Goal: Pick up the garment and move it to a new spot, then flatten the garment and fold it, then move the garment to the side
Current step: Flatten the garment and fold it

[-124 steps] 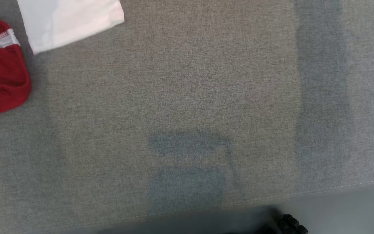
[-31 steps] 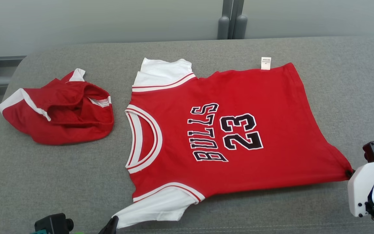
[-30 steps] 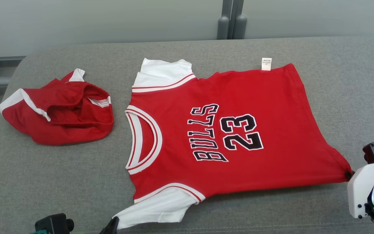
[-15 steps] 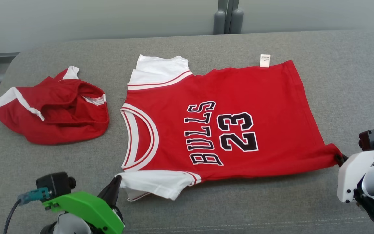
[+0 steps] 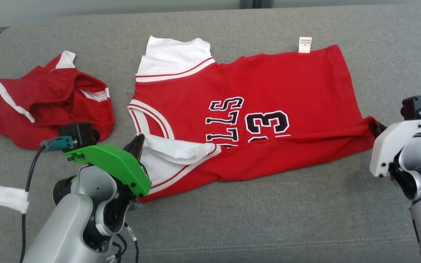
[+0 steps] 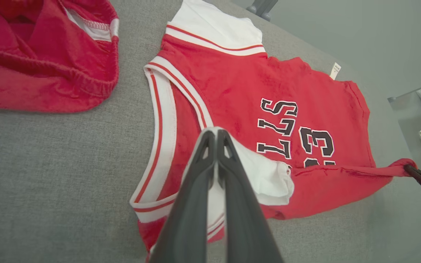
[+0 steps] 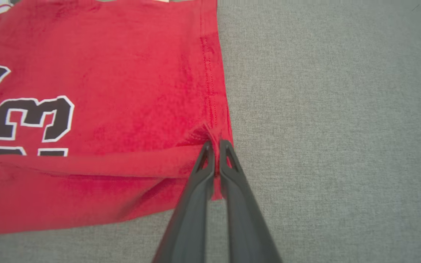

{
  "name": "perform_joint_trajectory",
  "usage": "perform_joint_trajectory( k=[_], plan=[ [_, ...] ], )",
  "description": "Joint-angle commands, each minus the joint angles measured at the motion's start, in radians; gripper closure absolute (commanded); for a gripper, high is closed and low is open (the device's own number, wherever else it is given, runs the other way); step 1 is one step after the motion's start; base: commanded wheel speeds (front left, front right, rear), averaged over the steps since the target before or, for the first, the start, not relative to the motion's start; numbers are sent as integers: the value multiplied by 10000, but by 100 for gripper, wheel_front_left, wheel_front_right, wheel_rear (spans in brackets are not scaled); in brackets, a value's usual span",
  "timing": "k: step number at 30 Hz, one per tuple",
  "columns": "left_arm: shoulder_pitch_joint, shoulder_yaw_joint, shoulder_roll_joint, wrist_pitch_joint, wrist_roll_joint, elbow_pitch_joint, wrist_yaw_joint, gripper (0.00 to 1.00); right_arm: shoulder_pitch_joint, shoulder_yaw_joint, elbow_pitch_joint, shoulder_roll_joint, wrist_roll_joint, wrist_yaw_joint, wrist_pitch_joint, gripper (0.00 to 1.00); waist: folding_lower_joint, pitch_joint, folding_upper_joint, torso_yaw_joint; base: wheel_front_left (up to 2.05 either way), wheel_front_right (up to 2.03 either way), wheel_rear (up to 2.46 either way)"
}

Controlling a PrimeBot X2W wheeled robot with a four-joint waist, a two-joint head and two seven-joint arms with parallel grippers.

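Nearest to the robot are its two tools, one on each side. The left tool (image 5: 137, 141) has its two dark fingers pressed together on the near white sleeve (image 5: 170, 155) of the jersey (image 5: 269, 84). The right tool (image 5: 375, 128) is closed as well and pinches the near corner of the hem. There is one jersey, red, with two white sleeves and one small white label (image 5: 305, 44) at its far edge. It lies in the middle of the counter (image 5: 269, 219). Its long axis goes from left to right across the head view, with the neck opening toward the robot's left and the hem toward the right. The near long edge is raised between the two tools and turned toward the far side, so it covers the lower part of the black letters and of the number. The far sleeve (image 5: 174, 54) lies flat. To the left of the jersey and apart from it, there is one pair of red shorts (image 5: 49, 98) with white stripes, crumpled. The counter is covered with grey woven cloth and has a rounded far left corner. Behind it stands a pale grey-green wall (image 5: 86, 7).
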Motion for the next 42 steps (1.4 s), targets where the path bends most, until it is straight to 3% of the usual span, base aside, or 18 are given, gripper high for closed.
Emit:
perform_joint_trajectory(
  k=[1, 17, 18, 19, 20, 26, 35, 42],
  plan=[
    [-415, -8, -51, -53, 97, 230, -105, 100, -363, 53, 248, 11, -63, -14, -139, 100, 0, 355, 0, 8, 0, 0, 0],
    [-2233, -282, -349, -524, 660, 1944, -656, 100, -2039, 369, 2188, -191, -712, -14, -1516, 100, 0, 1121, 0, 340, 0, 0, 0],
    [-2308, -300, -343, -614, 733, 2043, -679, 100, -2089, 398, 2264, -153, -720, -14, -1576, 71, 0, 1134, 0, 342, 0, 0, 0],
    [-2382, -276, -361, -769, 806, 2116, -665, 61, -2137, 431, 2310, -107, -673, -14, -1701, 0, 0, 1146, 0, 342, 0, 0, 0],
    [-2428, -263, -400, -913, 862, 2203, -666, 0, -2187, 368, 2385, -71, -626, -16, -1822, 0, 0, 1152, 0, 341, 0, 0, 0],
    [-2314, -365, -412, -1612, 1201, 2570, -793, 0, -2230, 516, 2539, 18, -397, -14, -2472, 0, 0, 1007, 0, 342, 0, 0, 0],
    [-848, -595, -142, -2581, 1505, 2194, -805, 0, -1137, 448, 2005, -267, -185, -16, -2964, 0, 0, 421, 0, 364, 0, 0, 0],
    [260, -1106, -124, -2855, 1913, 1782, -400, 0, -3, -70, 1638, -181, -414, -14, -2970, 0, 0, 61, 0, 386, 0, 0, 0]
  ],
)
